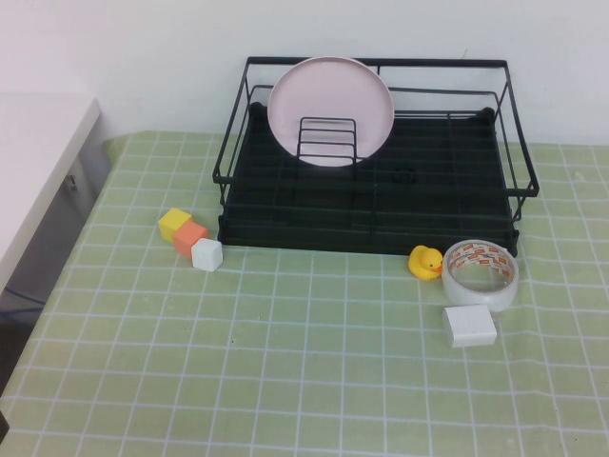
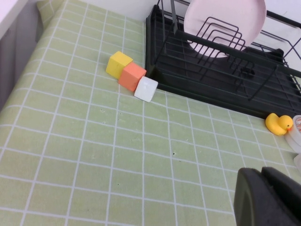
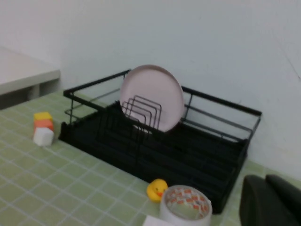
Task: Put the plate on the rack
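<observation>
plate (image 1: 330, 105) stands upright in rack (image 1: 371, 224), well apart from both closed claws.

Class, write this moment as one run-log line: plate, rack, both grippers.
plate: upright in rack, leaning behind wire holder | left gripper: shut, holding nothing, away from rack | right gripper: shut, holding nothing, away from tape roll
</observation>
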Robot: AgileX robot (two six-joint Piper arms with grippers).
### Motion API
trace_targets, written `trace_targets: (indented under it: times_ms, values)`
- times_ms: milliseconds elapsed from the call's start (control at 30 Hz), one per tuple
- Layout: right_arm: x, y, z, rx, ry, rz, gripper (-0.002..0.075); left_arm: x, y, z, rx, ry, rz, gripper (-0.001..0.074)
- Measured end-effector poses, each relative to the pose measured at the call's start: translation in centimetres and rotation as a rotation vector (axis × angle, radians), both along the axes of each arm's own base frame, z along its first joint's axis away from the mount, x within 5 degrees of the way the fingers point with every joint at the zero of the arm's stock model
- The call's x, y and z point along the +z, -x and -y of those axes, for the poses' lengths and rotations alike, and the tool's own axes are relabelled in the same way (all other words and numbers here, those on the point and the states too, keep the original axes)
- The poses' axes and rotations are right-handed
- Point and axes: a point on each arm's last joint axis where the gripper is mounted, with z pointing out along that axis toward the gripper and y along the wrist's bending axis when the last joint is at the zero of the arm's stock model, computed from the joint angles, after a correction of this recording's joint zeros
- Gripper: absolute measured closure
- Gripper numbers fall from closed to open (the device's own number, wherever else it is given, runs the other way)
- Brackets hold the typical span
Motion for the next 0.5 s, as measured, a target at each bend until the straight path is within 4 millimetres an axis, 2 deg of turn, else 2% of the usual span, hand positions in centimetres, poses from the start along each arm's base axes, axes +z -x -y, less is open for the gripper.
trace_targets:
  times_ms: [133, 300, 500]
  values:
    - [-1.7, 0.3, 1.0, -0.126, -0.026, -0.093, 0.0728, 0.0, 0.0, 0.0, 0.0, 0.0, 0.0, 0.0736]
    - [-5.4, 0.3, 2.9, -0.343, -0.061, -0.185, 0.0728, 0.0, 0.0, 0.0, 0.0, 0.001, 0.0, 0.0736]
    - [-9.5, -0.6, 3.6, -0.429, -0.116, -0.207, 0.0728, 0.0, 0.0, 0.0, 0.0, 0.001, 0.0, 0.0736]
